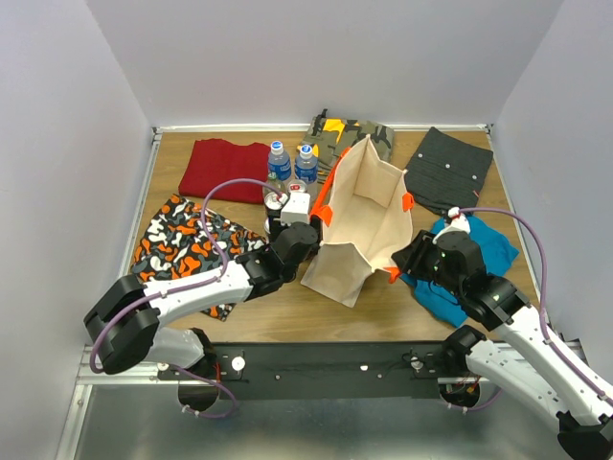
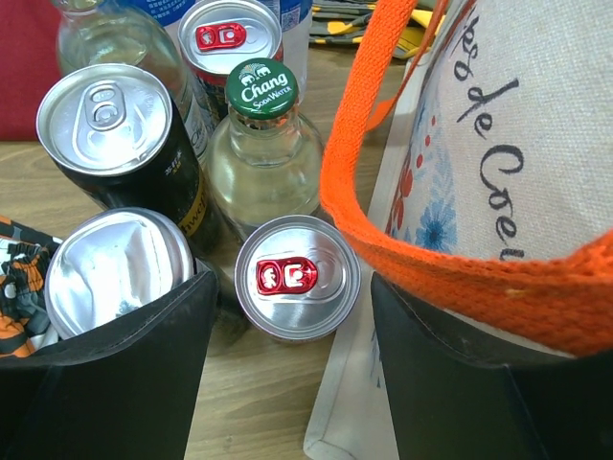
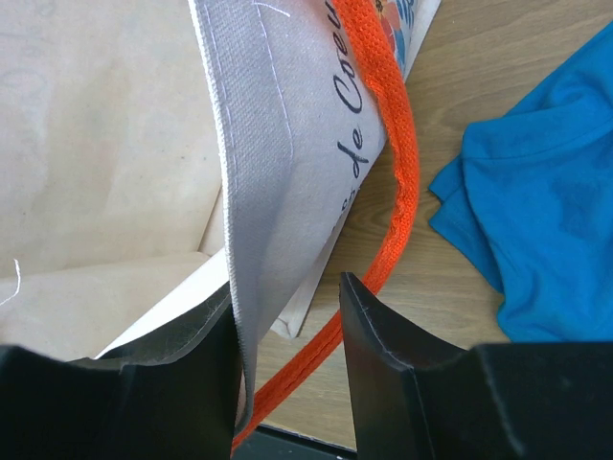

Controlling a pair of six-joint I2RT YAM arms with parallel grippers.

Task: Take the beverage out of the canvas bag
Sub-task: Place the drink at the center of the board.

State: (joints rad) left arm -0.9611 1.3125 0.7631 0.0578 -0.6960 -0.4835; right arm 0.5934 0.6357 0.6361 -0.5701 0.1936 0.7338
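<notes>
The canvas bag (image 1: 364,220) stands open in the middle of the table, and I see no drink in its beige inside. Several drinks stand in a cluster left of it: a silver can with a red tab (image 2: 298,278), a Chang soda bottle (image 2: 262,144), a black can (image 2: 120,144) and two water bottles (image 1: 279,161). My left gripper (image 2: 292,383) is open, the red-tab can just ahead of its jaws, its right finger against the bag under an orange handle (image 2: 450,259). My right gripper (image 3: 287,335) is open and straddles the bag's right wall (image 3: 278,172), one finger inside, one outside.
Folded clothes lie around: a red cloth (image 1: 225,168), an orange-and-black patterned cloth (image 1: 182,249), a camouflage cloth (image 1: 354,134), a dark grey cloth (image 1: 450,168) and a blue shirt (image 1: 484,244) under the right arm. Grey walls close in the table on three sides.
</notes>
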